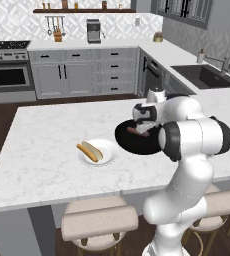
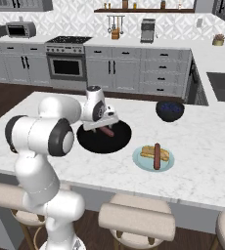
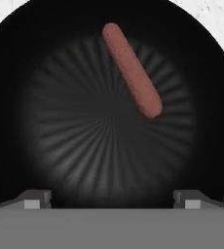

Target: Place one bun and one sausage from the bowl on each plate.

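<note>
My hand [image 3: 112, 202] hangs over the black bowl [image 3: 31, 58], fingers apart and gripping nothing. One sausage [image 3: 131, 69] lies inside. White plate [image 1: 109, 156] has a bun [image 1: 89, 150]; blue-green plate [image 2: 140, 161] has both.

Setting: home kitchen, rendered. Evidence: white marble island counter [image 1: 42, 150] with padded beige bar stools [image 1: 99, 220] tucked at its 6 o'clock edge; stainless oven range [image 2: 65, 63] and grey shaker cabinets [image 2: 134, 68] toward 12 o'clock; dark recessed sink with faucet [image 1: 207, 75] at 2 o'clock; wooden wall shelf [image 1: 82, 10] above hanging utensils [image 1: 54, 25].
</note>
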